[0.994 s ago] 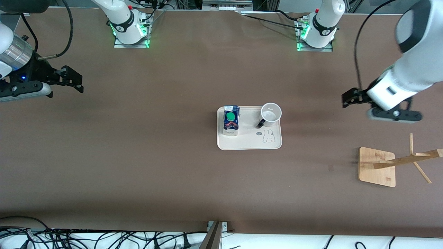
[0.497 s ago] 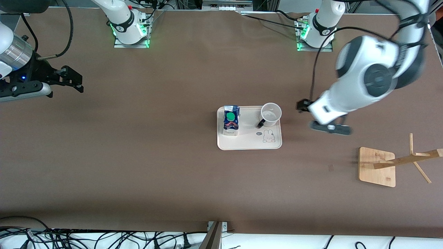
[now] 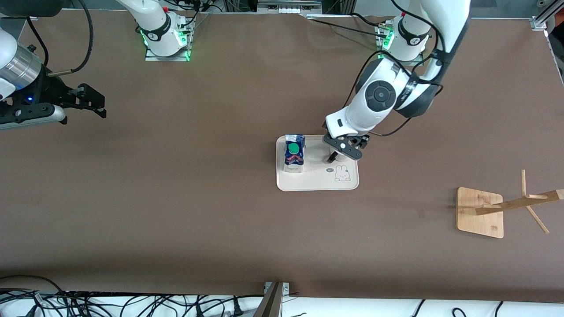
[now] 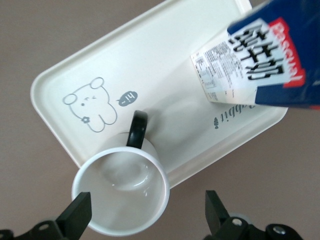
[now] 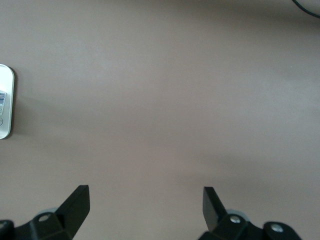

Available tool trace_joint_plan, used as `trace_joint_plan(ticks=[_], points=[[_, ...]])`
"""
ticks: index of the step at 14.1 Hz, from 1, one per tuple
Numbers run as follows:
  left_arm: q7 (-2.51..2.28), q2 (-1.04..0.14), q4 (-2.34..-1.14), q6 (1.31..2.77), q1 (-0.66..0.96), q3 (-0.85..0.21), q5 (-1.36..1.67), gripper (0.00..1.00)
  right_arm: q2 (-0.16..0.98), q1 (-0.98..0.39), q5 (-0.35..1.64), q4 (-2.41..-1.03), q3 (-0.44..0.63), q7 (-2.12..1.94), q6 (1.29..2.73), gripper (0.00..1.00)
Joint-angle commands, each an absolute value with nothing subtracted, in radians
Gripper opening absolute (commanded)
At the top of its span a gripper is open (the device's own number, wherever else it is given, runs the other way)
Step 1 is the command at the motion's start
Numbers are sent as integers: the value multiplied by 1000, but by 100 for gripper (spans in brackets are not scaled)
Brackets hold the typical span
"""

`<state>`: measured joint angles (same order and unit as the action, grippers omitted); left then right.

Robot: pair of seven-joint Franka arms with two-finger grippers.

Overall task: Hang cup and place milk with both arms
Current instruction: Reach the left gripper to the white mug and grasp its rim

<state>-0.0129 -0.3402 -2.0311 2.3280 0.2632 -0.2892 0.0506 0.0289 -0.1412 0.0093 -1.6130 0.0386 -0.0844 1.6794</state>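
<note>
Swung my left gripper (image 4: 145,212) over the cup (image 4: 121,191), jaws spread; right gripper (image 5: 145,207) waited, jaws spread.

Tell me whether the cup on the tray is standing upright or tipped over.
Upright. The cup stands on its base in the tray, its round mouth facing up and its inside bottom showing in the left wrist view.

Brown table (image 3: 198,211); black cables (image 3: 132,304) along near edge.
</note>
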Motion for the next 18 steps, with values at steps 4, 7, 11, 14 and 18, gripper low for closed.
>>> trace_joint_plan(ticks=[4,7,11,14,18], points=[[-3,-393,-2098,2466,290,-284,-57,66,21,-138,12,-1612,35,-84,1677,100],[-3,-425,-2091,2471,290,-284,-95,0,21,-138,12,-1612,35,-86,1678,100],[-3,-407,-2080,2473,284,-282,-146,0,23,-138,12,-1612,35,-84,1677,100],[-17,-358,-2057,2461,264,-281,-144,0,25,-137,14,-1612,37,-87,1681,100],[-66,-257,-2051,2457,220,-273,-143,0,40,-135,12,-1612,37,-100,1675,100]])
